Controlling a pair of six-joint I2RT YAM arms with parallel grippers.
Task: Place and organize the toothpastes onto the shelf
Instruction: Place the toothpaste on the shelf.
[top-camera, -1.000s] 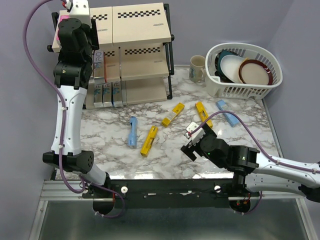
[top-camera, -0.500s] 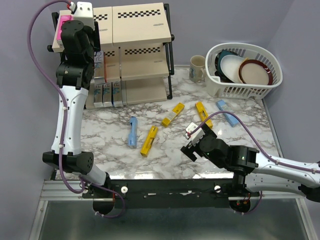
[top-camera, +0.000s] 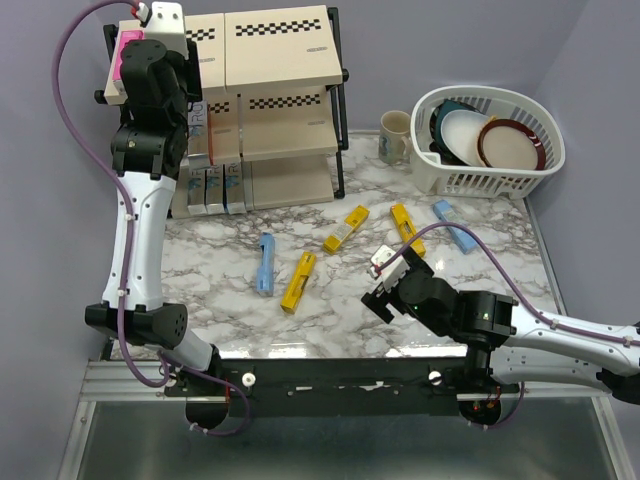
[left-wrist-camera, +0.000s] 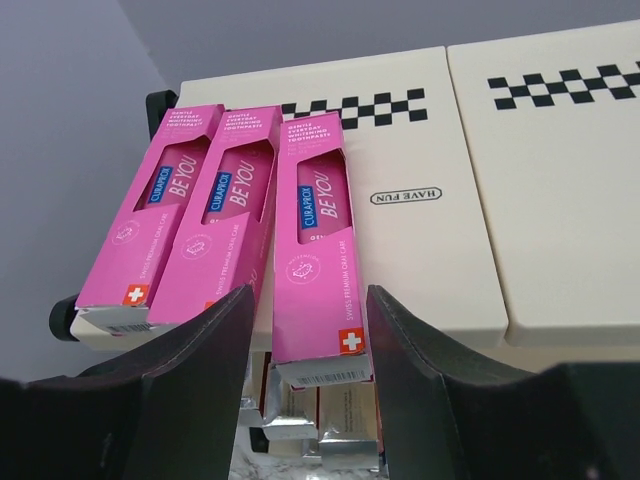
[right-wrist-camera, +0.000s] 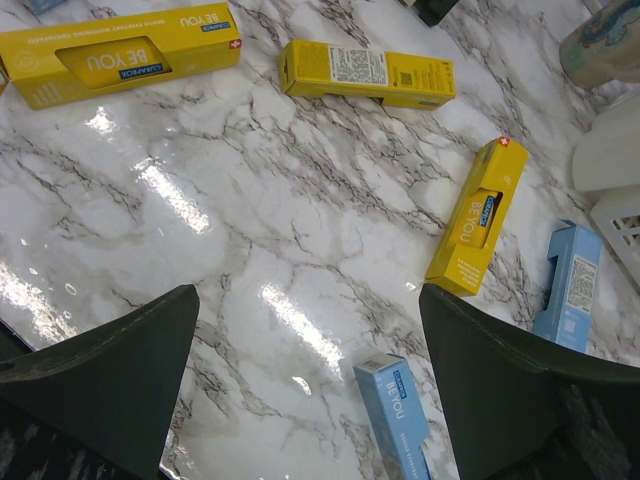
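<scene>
**Left gripper (left-wrist-camera: 310, 295) at the pink row, right gripper (right-wrist-camera: 308, 300) idle**

Left is at the far left end of the shelf (left-wrist-camera: 560, 180), top board. Jaws are narrowed around the third pink carton (left-wrist-camera: 318, 240). One finger looks against it with a sliver of gap at the other, so I can't tell if I'm clamping. It lies flat just beside two pink cartons (left-wrist-camera: 225, 210), so same colour is grouped. Its near end overhangs and probably needs a push in.

Mid-table: loose yellow cartons (right-wrist-camera: 365, 72) and light blue cartons (right-wrist-camera: 395, 405).

Right hangs over them, jaws spread wide, holding nothing.
</scene>
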